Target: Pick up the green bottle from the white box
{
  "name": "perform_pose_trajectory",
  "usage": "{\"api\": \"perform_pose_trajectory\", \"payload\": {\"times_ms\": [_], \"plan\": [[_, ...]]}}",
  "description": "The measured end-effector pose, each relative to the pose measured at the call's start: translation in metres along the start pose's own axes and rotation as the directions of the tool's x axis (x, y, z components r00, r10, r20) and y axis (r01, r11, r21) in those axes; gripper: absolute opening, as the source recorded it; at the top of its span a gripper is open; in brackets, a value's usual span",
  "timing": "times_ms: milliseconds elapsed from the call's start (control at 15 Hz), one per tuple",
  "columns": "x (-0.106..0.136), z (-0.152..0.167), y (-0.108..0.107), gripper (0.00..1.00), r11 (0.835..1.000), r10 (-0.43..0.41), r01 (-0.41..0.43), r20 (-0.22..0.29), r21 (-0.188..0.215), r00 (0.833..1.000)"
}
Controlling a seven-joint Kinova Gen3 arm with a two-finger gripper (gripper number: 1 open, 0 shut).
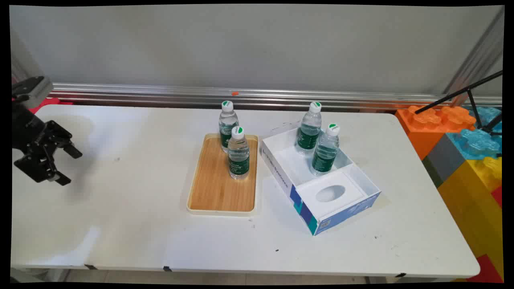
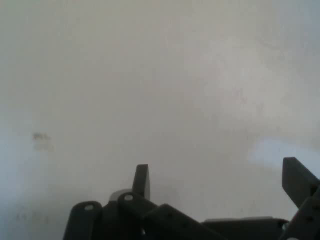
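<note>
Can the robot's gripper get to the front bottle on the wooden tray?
Probably yes. The gripper hangs open over bare table, and nothing stands between it and the front bottle on the wooden tray.

Clearance: left half of the table open; obstacles grouped at centre and right.

The gripper (image 1: 67, 166), fingers spread apart and holding nothing, hangs over bare table (image 1: 120, 224) at the 9 o'clock side, and the hand view shows only bare surface ahead. At centre lies a wooden tray (image 1: 219, 188) with two upright bottles (image 1: 238, 153) at its 12 o'clock end; its 6 o'clock half is free. Just beside it at 3 o'clock sits an open white box (image 1: 321, 200) holding two upright bottles (image 1: 325, 150) in its far compartment. A narrow gap separates tray and box. Coloured blocks (image 1: 461, 160) and a black stand (image 1: 474, 100) bound the 3 o'clock edge.
</note>
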Motion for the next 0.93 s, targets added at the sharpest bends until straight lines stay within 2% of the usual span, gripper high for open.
{"api": "perform_pose_trajectory", "payload": {"times_ms": [333,467,667,933], "plan": [[0.012,0.003,0.005,1.0,1.0,-0.028,0.028,-0.065,-0.009,0.997],[0.031,0.007,0.014,1.0,0.999,-0.05,0.049,-0.1,-0.013,0.994],[0.07,0.013,0.037,1.0,0.997,-0.073,0.072,-0.126,-0.013,0.989],[0.135,0.013,0.075,1.0,0.994,-0.097,0.101,-0.125,0.028,0.987]]}}
